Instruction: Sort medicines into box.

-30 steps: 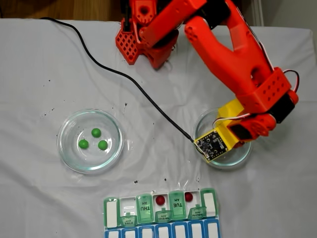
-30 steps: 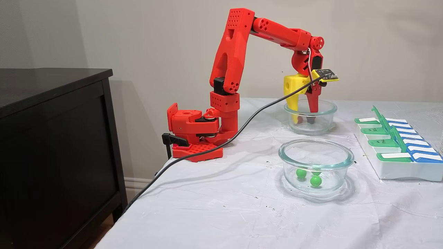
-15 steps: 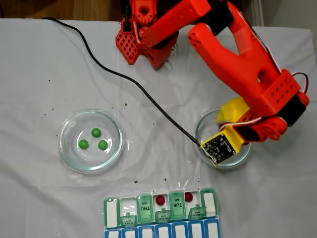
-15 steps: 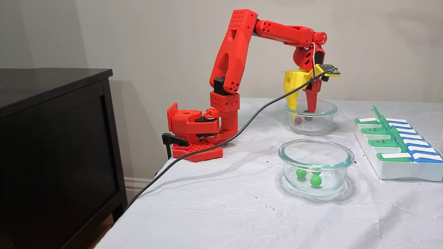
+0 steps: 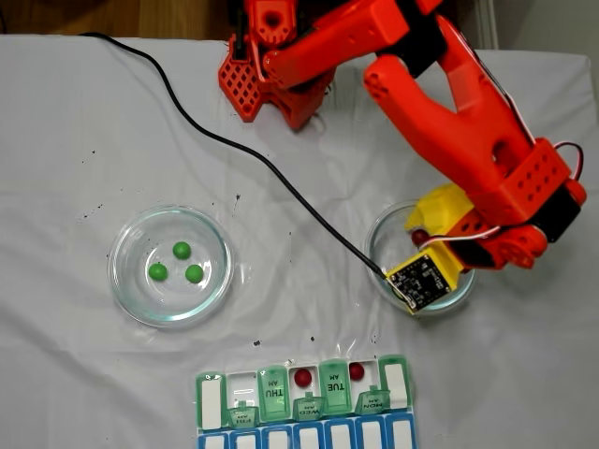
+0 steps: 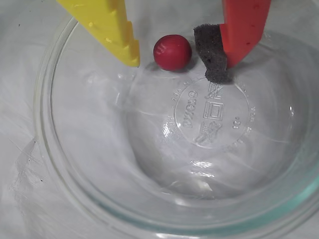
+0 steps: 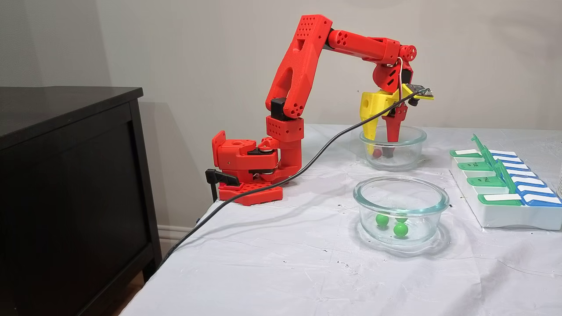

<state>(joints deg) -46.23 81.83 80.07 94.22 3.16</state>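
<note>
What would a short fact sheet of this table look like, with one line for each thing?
arm: red, reaching into a glass dish
jaws: open, one yellow, one red, either side of a red ball
other dish: holds three green balls
pill box: green row, two red balls in open compartments
cable: black, crossing the white cloth

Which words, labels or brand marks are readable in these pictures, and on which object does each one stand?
"THU AM": open lid of the pill organizer, upside down in a fixed view.
"TUE AM": another open lid, likewise upside down.
"WED" and "MON": small front tabs, barely legible.
Embossed brand mark on the glass dish bottom, wrist view: mirrored, too unclear to read.
</note>
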